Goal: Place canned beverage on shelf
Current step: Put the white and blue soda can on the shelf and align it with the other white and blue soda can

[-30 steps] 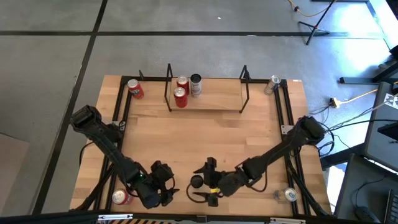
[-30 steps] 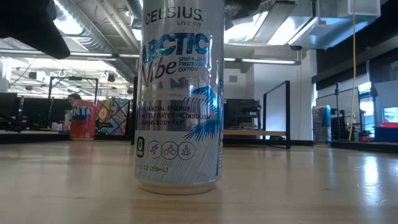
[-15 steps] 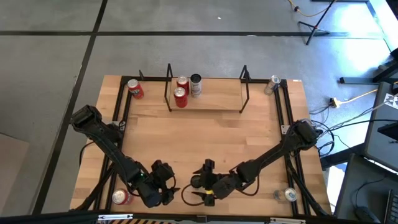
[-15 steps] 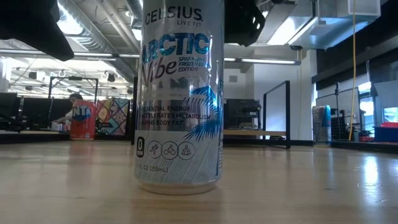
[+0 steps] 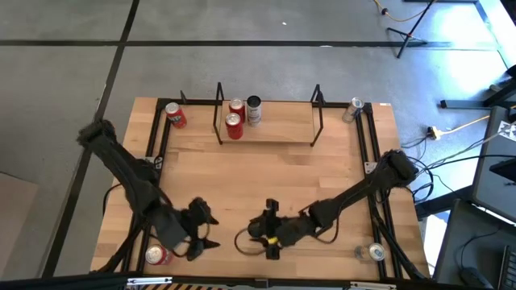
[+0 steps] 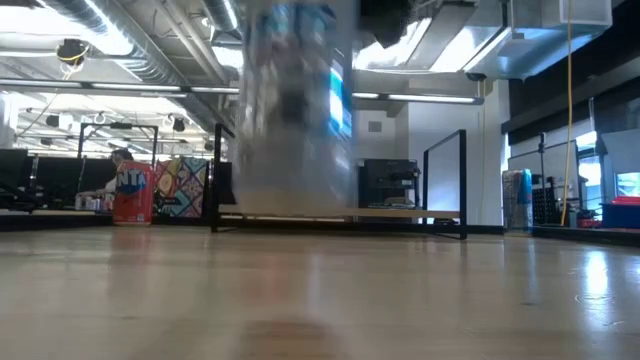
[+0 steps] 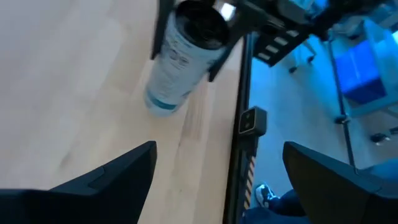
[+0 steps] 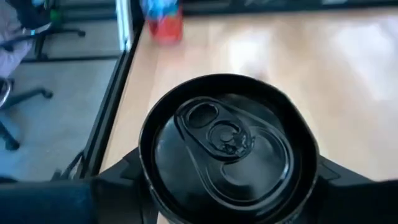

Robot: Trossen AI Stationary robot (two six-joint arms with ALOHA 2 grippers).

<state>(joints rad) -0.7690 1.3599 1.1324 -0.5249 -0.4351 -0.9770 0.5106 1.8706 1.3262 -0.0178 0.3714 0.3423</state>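
While the right gripper (image 5: 260,236) pinches the tall silver-and-blue beverage can (image 7: 183,53) just under its black top, that can hangs clear of the wooden tabletop (image 5: 266,181) near its front edge. Left gripper (image 5: 201,231): fingers spread, nearby at front left. Low light-wood shelf with black wire ends (image 5: 274,122): far edge, holding three cans.

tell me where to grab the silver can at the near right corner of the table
Take the silver can around its side wall, just below the rim, with the hand coming straight down. It seems to stand upright, lid up, and the black rail runs on close beside it, so a level approach looks cramped. The right hand is full: it holds another can.
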